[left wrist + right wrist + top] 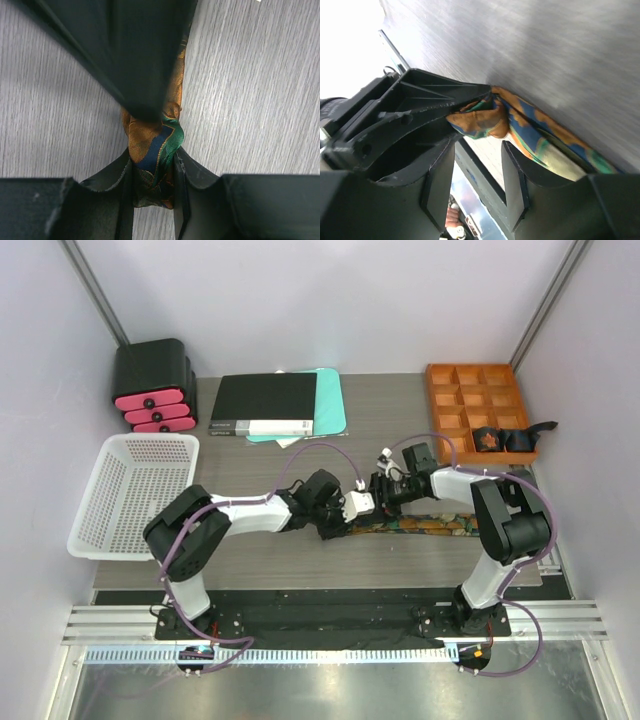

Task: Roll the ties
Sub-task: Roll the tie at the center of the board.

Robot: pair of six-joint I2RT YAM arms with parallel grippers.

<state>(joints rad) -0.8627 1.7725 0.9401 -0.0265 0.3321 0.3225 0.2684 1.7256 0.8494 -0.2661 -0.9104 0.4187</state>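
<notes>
A patterned tie (425, 524) in orange, blue and green lies flat along the table, running right from the two grippers. My left gripper (335, 524) is shut on the tie's folded end (150, 145), and the fabric is bunched between its fingers (187, 172). My right gripper (368, 500) is open just beside that end. In the right wrist view the bunched tie (487, 119) sits just past the gripper's open tips (477, 146), with nothing between the jaws. Two dark rolled ties (505, 439) sit in the orange tray.
An orange compartment tray (470, 390) stands at the back right. A white basket (130, 490) is at the left, with a black and pink drawer unit (152, 385) behind it. A black book (265, 403) lies on teal sheets at the back centre.
</notes>
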